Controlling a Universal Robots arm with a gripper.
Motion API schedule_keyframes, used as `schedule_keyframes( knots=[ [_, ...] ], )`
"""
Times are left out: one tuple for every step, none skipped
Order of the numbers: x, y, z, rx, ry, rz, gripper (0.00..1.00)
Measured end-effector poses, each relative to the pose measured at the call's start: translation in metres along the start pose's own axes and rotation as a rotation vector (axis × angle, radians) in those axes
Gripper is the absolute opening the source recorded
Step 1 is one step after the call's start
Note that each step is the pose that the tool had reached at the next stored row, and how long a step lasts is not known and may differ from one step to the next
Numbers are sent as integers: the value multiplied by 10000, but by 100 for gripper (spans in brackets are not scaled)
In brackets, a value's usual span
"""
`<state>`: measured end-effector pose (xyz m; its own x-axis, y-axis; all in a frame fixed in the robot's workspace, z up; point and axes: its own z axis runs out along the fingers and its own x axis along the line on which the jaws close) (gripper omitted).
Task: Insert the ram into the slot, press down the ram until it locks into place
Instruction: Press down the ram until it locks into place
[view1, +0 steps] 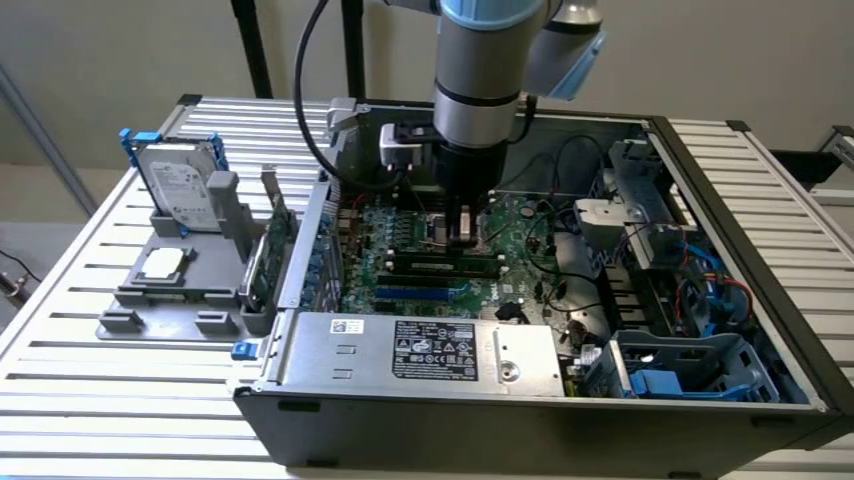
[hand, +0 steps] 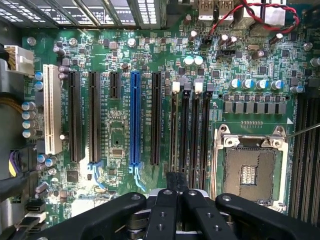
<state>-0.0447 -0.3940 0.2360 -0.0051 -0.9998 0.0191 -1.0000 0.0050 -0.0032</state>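
From the exterior view, the grey-and-blue robot arm (view1: 483, 70) reaches straight down into the open black computer case (view1: 534, 420), which lies on its side on a slatted white metal table (view1: 94, 400). The black gripper (view1: 463, 232) hangs low over the green motherboard (view1: 400, 280), near its middle. Just below it in this view lies the ram (view1: 441, 266) — a long thin green stick with dark chips — seated lengthwise along the slot (view1: 390, 264), a narrow black plastic socket running across the board. A short blue slot (view1: 416, 292) sits just beside it, on the near side. On the exterior view's left, a grey plastic fixture (view1: 174, 280) on the table carries an upright silver hard drive (view1: 178, 190) and a green expansion card (view1: 276, 250) standing on edge against the case wall.

In the wrist view, the gripper (hand: 176, 192) fills the near edge, its two black fingers (hand: 162, 215) pressed together with no gap and nothing clamped between them. Their tip reaches over the near end of a bank of parallel black memory sockets (hand: 192, 130) with white end clips. Beside these stand a long blue card slot (hand: 134, 120), several black ones, a white one (hand: 50, 107) and the open silver processor socket (hand: 250, 170) — whether the tip touches the board, I cannot tell.
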Motion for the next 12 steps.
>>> schedule_keyframes(
  knots=[
    [-3,1,11,-2,0,1,11],
    [-5,2,20,-5,1,0,11],
    [-7,2,30,-7,0,-1,11],
    [-10,2,41,-9,1,0,11],
    [-12,3,53,-12,4,0,11],
    [-14,3,64,-15,12,-1,11],
    [-16,3,78,-15,11,-2,11],
    [-18,4,95,-17,14,-1,11],
    [-19,4,110,-18,16,-1,11],
    [-21,4,120,-18,15,-1,11],
    [-23,4,120,-18,16,-1,11],
    [-23,4,103,-20,17,0,11]
  ],
)
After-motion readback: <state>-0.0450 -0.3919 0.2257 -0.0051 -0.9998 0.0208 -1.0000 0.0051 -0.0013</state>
